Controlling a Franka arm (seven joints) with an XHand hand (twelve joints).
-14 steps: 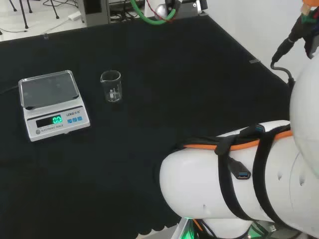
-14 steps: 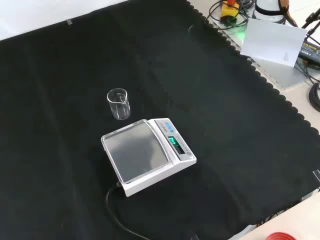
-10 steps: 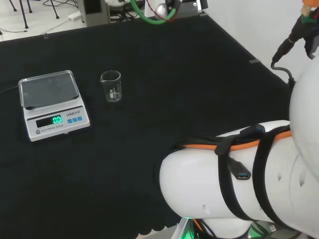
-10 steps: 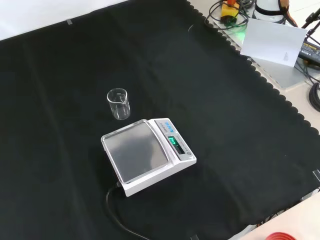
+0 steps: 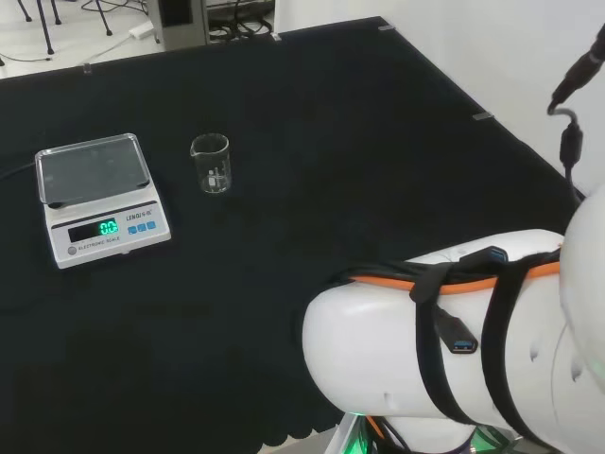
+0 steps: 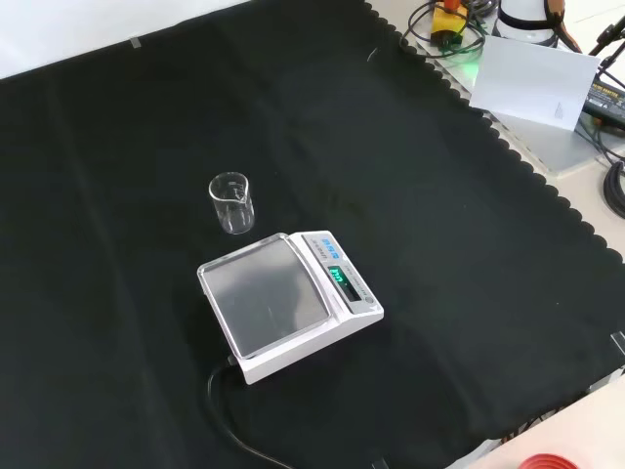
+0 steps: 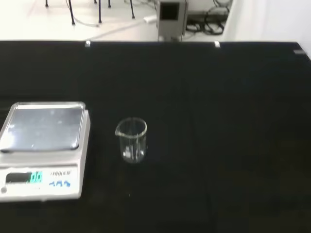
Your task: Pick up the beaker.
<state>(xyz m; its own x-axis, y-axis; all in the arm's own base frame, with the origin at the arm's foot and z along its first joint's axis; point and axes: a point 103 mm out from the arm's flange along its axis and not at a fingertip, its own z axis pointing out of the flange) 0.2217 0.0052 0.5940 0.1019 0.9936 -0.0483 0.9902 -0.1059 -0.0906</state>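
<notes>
Clear beaker [image 6: 231, 202] upright on black cloth [image 6: 439, 225], just beside scale [image 6: 289, 302], w/ small gap. Both nearer cloth's left edge in head view. Hand state: can't tell.

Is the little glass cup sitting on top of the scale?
No, the beaker stands on the black cloth beside the scale, not on its pan.

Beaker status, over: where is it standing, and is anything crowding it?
Beaker upright on the black cloth, ungrasped, looks empty. Scale stands beside it, apart, to its left in head view. Nothing else near it.
</notes>
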